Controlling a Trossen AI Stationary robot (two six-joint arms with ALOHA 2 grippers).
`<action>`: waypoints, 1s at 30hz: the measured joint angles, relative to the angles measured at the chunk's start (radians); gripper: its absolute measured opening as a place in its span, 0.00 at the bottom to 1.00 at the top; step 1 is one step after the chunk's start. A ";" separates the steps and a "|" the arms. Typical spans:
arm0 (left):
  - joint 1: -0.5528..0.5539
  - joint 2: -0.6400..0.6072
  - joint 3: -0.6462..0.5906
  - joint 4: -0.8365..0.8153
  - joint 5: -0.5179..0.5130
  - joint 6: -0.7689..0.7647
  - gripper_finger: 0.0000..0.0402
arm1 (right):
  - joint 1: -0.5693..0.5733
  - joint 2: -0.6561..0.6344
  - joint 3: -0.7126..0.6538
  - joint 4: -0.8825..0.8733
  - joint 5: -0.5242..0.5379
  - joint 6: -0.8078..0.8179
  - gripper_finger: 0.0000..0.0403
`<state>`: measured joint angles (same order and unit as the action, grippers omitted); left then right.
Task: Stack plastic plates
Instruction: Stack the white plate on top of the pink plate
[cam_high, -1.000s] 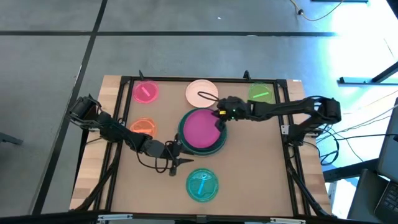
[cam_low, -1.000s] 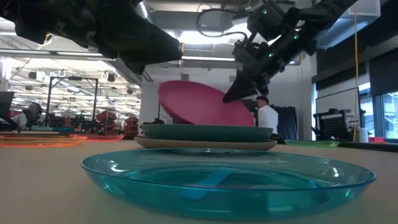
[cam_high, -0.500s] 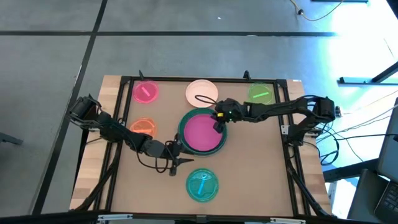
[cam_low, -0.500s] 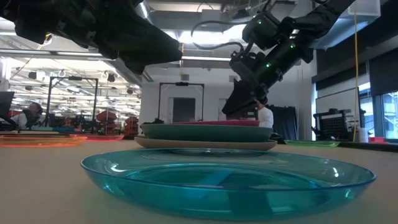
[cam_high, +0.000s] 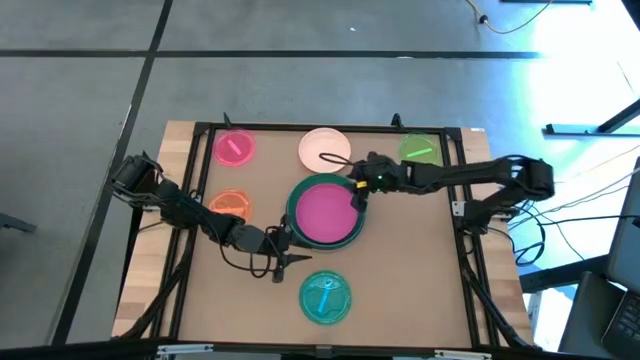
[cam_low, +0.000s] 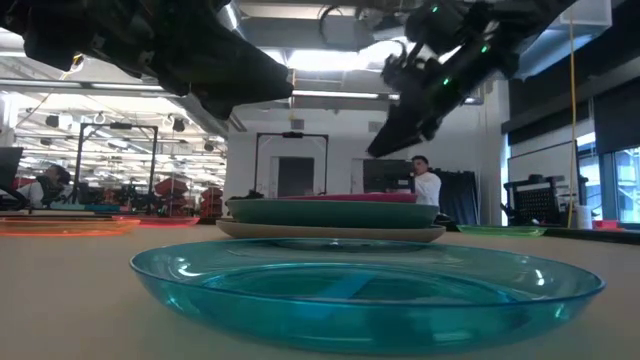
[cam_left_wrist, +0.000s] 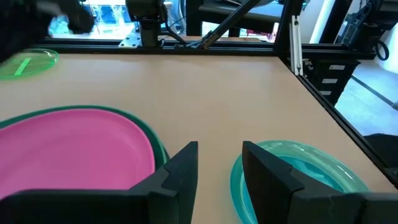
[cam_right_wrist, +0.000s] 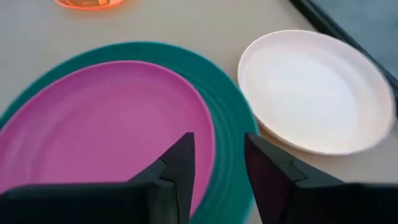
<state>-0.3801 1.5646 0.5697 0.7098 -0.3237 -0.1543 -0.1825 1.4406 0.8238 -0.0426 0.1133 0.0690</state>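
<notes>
Stack: magenta plate (cam_high: 322, 211) lies in teal plate (cam_high: 350, 235), mid-surface | right claw (cam_high: 357, 192) open, empty, above stack's rim | left claw (cam_high: 285, 246) open, empty, beside stack | risk: your next reach for pale pink plate (cam_high: 324, 147) may clip the stack.

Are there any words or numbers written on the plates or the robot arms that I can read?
None: no readable text shows anywhere.
The magenta plate, the pale pink plate and the light blue plate carry no writing.
The green plate bears only a plain stripe, not letters.
The room behind the table is too blurred to read any signs.
</notes>
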 joint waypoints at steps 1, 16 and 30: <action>0.000 0.000 0.000 -0.001 0.000 0.000 0.29 | 0.001 -0.023 0.000 -0.013 0.000 0.000 0.32; 0.000 0.000 0.000 -0.030 -0.041 -0.082 0.29 | 0.214 -0.128 -0.069 -0.207 0.146 -0.025 0.32; 0.206 -0.002 0.097 -0.160 0.014 -0.180 0.29 | 0.389 -0.441 -0.371 -0.186 0.400 0.215 0.32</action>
<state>-0.1743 1.5627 0.6668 0.5499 -0.3093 -0.3344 0.2061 0.9994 0.4528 -0.2288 0.5135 0.2845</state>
